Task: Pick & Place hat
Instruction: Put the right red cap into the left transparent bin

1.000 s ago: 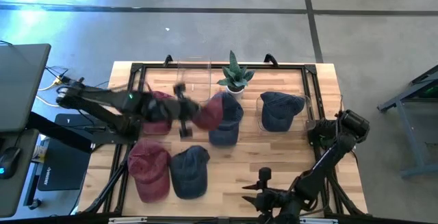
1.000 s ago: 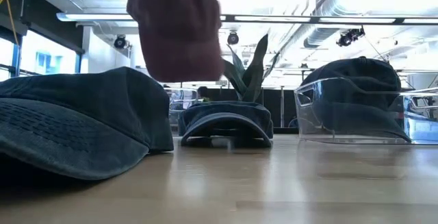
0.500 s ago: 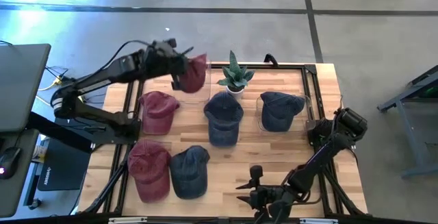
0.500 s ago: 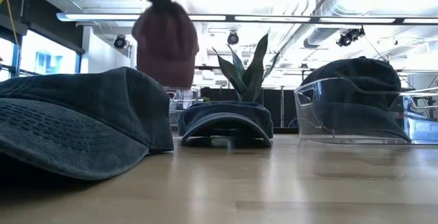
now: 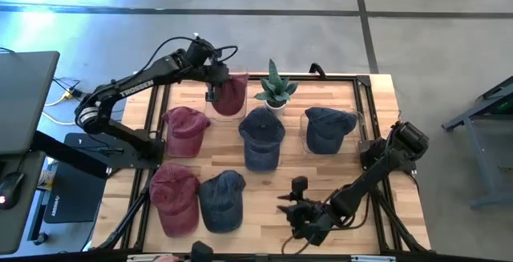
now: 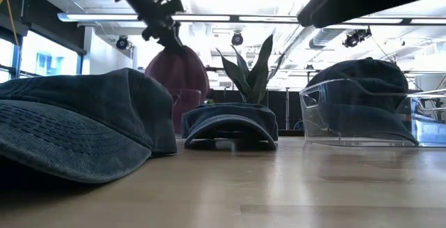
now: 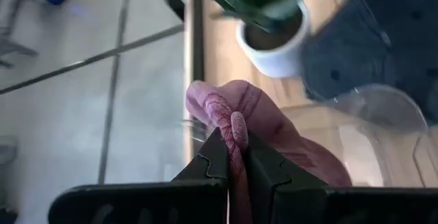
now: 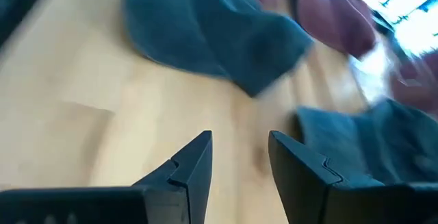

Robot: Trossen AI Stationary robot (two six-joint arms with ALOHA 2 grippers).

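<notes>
Big wooden table [image 5: 353, 146] with a black frame round it. Long dark left arm reaching over the far edge, close to the far left corner. Right arm bent low along the right edge toward the near edge.

Red hat [image 5: 229, 95] hanging from the left gripper [image 5: 212, 88] at the far edge, just beside the little plant [image 5: 275, 87] in its white pot. Fingers [image 7: 263, 169] squeezed tight on a fold of the red cloth. Clear tub [image 7: 387, 131] right under the hat, seen in the left wrist view.

Another clear tub [image 6: 369, 116] near the far right corner with a blue hat [image 5: 329, 127] in it. Blue hat in the middle [image 5: 261, 136] of the table. Red hat [image 5: 184, 128] near the left edge. Red hat [image 5: 175, 196] and blue hat [image 5: 221, 200] side by side at the near left corner.

Right gripper [image 5: 292, 208] low over bare wood by the near edge, right of the blue hat there. Its fingers [image 8: 188, 164] spread apart, nothing between them.
</notes>
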